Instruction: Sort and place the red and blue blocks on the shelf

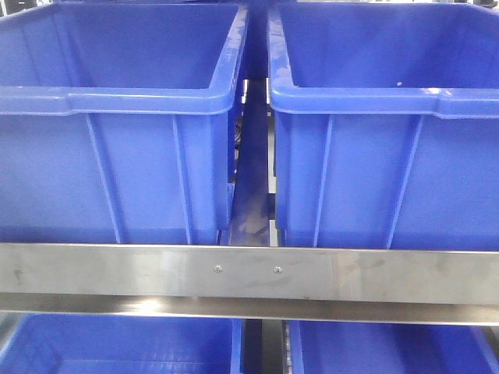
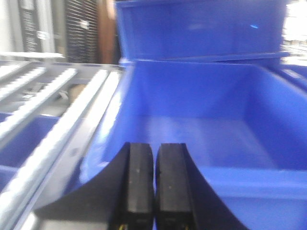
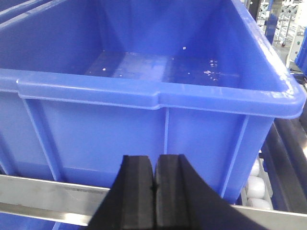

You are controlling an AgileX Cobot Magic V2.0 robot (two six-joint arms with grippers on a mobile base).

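So the shelf point(image 1: 249, 273) is the thing you can really see here: its brushed steel front rail runs straight left to right across the front view, long axis horizontal, with two small screws point(image 1: 219, 269) near the middle. Can't spot the red or blue blocks in any view, so no idea where they sit.

On the tier above the rail are two big blue bins side by side, the left bin point(image 1: 117, 140) and the right bin point(image 1: 390, 140), with a narrow gap between them. Both look open on top. Below the rail you get the tops of two more blue bins point(image 1: 117, 347).

The left tool point(image 2: 154, 187) has its black pads pressed together with nothing between them, sitting just in front of a blue bin's near rim point(image 2: 240, 177), with roller rails point(image 2: 43, 124) off to its left. It's a blurry view.

The right tool point(image 3: 154, 191) is also closed up tight on nothing, right at the shelf rail point(image 3: 48, 194) and just in front of the bin wall point(image 3: 120, 134).
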